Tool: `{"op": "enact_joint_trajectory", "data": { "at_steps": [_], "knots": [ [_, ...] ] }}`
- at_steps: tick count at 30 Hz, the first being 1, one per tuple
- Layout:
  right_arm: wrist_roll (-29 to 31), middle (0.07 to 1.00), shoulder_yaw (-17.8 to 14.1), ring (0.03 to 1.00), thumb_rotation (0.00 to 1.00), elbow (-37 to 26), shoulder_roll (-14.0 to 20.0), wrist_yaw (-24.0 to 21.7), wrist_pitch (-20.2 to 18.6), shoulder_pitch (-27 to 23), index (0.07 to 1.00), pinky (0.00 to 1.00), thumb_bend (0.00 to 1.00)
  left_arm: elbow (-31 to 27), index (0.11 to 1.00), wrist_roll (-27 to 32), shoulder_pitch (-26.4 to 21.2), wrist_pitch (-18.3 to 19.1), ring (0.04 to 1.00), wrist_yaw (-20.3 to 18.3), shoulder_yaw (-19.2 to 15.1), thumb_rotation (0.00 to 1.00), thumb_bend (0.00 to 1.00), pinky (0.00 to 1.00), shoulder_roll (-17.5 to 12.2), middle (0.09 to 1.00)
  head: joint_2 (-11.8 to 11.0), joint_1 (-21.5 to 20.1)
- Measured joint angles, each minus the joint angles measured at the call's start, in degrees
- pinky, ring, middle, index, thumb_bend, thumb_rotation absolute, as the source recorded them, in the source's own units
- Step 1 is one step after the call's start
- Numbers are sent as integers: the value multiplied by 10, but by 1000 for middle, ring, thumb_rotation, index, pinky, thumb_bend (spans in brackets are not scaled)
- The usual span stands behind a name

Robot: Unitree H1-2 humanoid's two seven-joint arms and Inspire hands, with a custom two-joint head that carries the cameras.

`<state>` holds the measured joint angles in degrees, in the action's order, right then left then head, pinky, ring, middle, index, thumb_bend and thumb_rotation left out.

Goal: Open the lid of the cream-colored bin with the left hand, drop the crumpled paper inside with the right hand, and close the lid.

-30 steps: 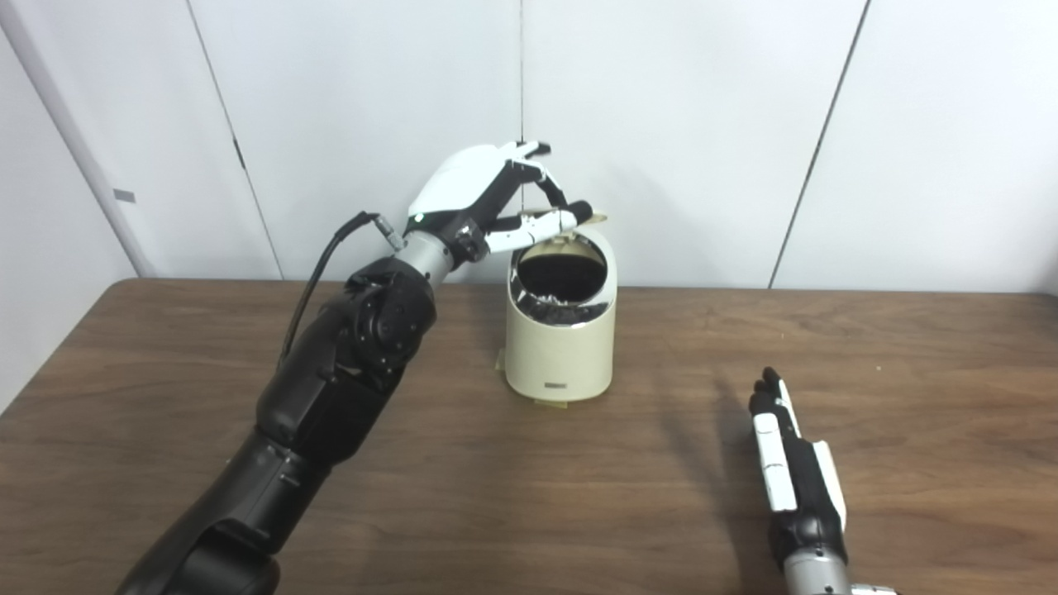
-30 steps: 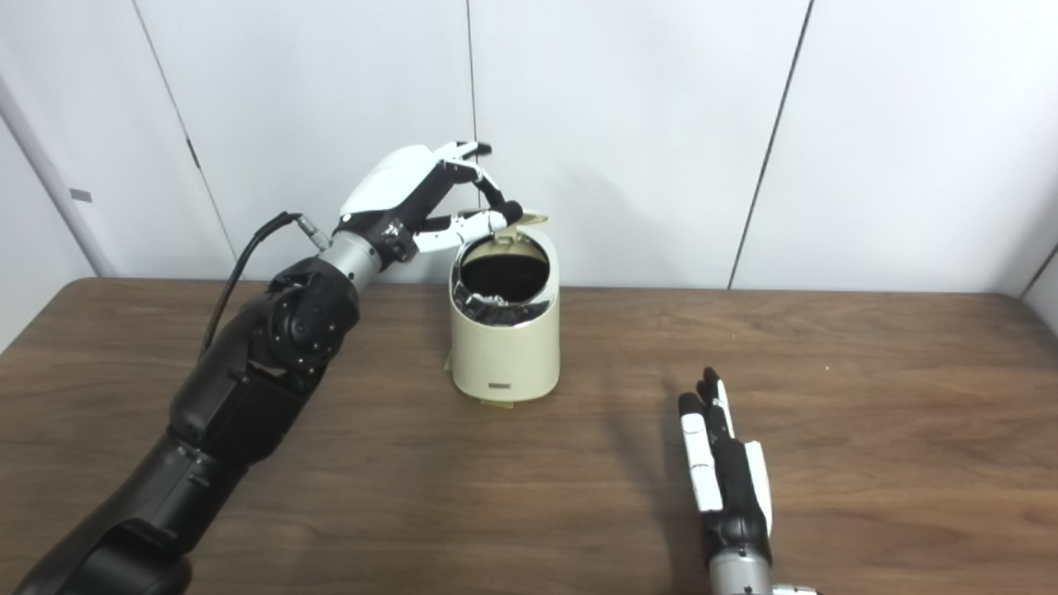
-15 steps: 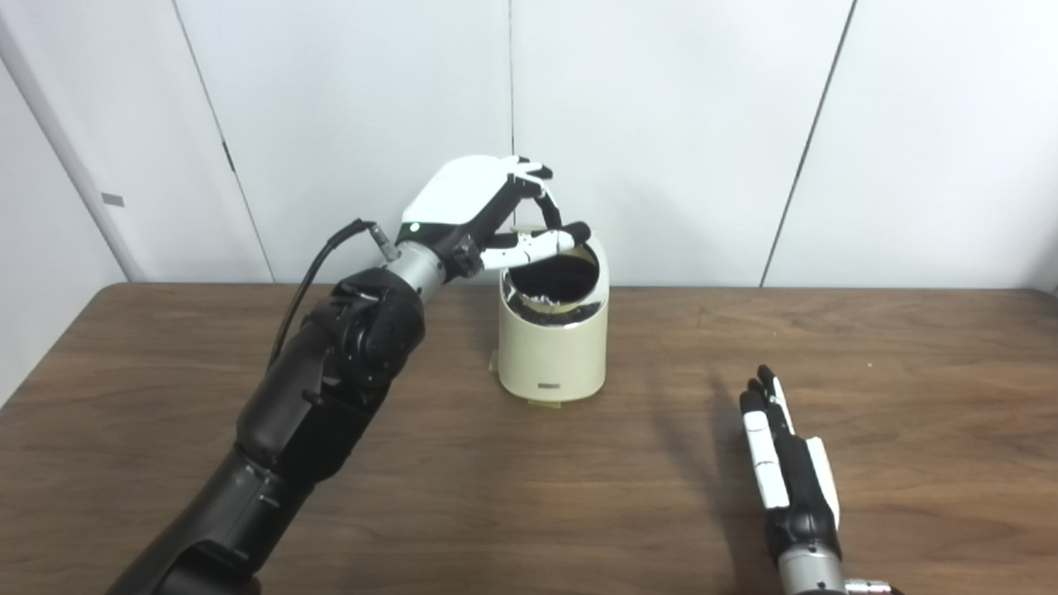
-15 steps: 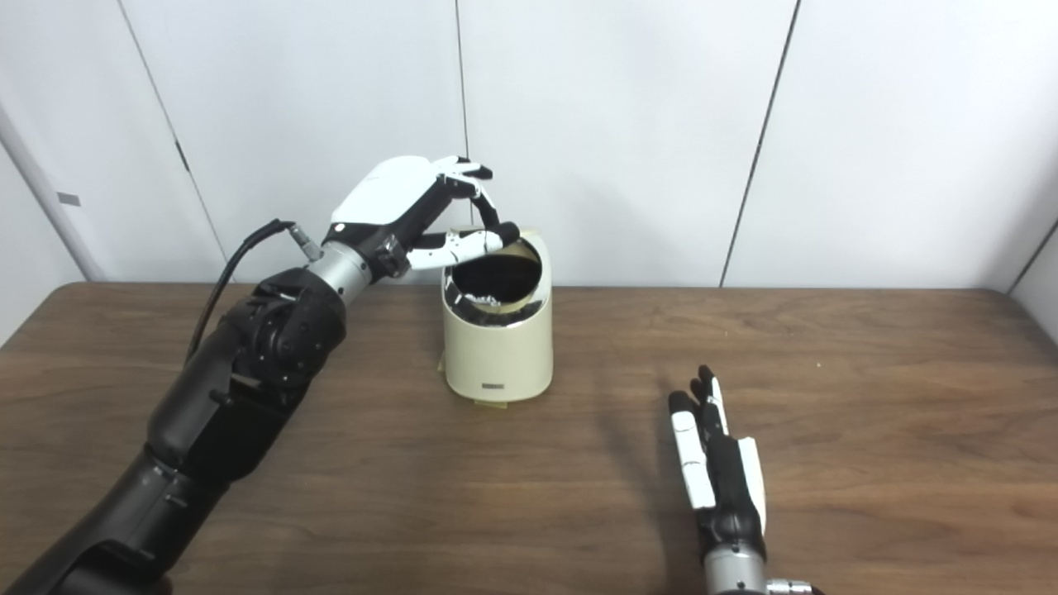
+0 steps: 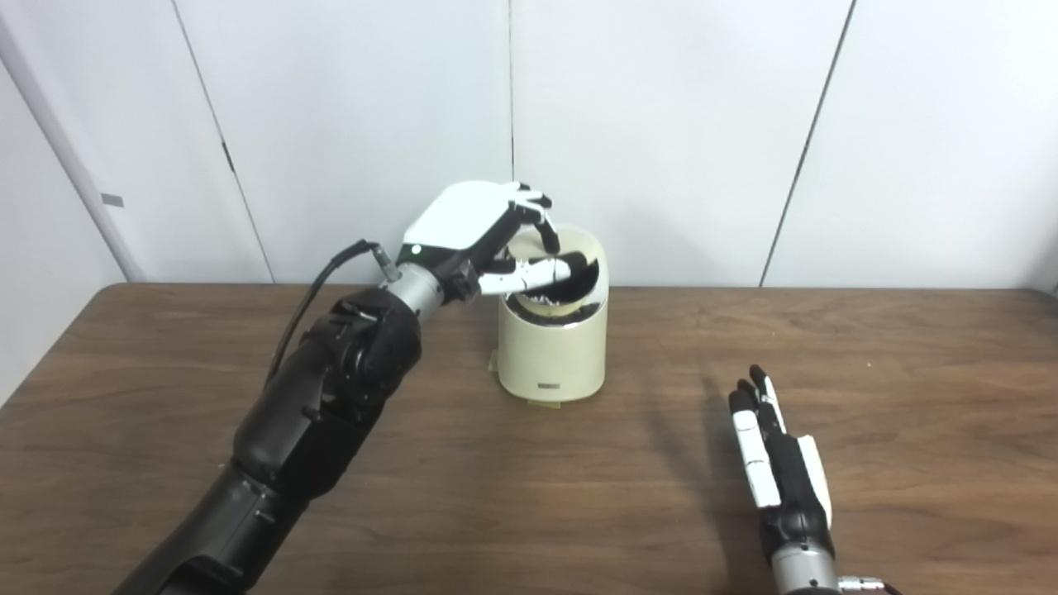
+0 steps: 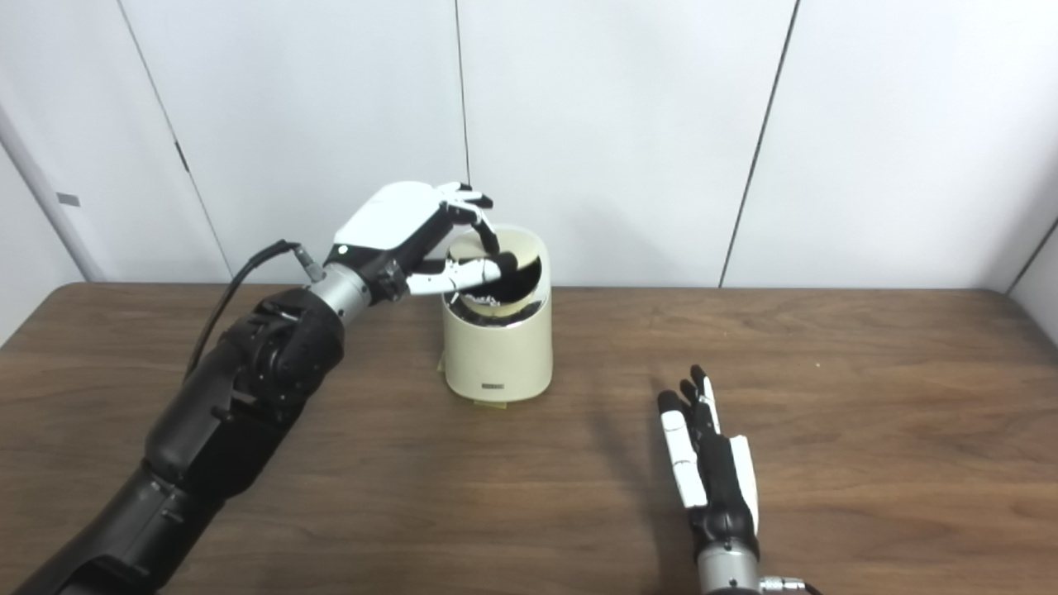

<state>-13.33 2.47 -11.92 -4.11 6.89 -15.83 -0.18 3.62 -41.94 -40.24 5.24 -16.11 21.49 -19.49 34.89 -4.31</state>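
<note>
Nearest, the right hand (image 6: 711, 475) is held edge-on above the bench (image 6: 868, 397), fingers stretched out and holding nothing, well apart from the bin. Farther back, the cream-colored bin (image 5: 551, 351) is standing upright near the bench's rear edge. The left hand (image 5: 488, 240) is curling over its top, fingers and thumb part-open and pushing on the lid (image 5: 570, 248), which is sitting partly down over the dark opening. Something pale and crumpled, probably the crumpled paper (image 5: 537, 295), is showing inside the rim. Judging from this, opening and dropping are done; only seating the lid fully is left.
</note>
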Motion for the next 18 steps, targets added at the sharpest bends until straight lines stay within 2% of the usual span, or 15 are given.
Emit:
{"op": "enact_joint_trajectory", "data": {
  "at_steps": [5,11,18],
  "knots": [
    [17,958,-3,952,1000,-1,-1,-4,-2,0,1000,1000,545,0,664,-15,1,-4,959,-5,4,952,614,851,0,897,3,1],
    [17,965,-3,953,1000,-6,-1,-4,-10,-1,1000,973,541,1,656,-21,4,-4,945,-18,4,937,603,830,-1,885,8,-2],
    [18,966,-2,962,1000,-14,-2,-4,-20,-2,1000,1000,528,2,670,-23,12,-4,959,-27,4,910,592,865,0,890,11,-3]
  ]
}}
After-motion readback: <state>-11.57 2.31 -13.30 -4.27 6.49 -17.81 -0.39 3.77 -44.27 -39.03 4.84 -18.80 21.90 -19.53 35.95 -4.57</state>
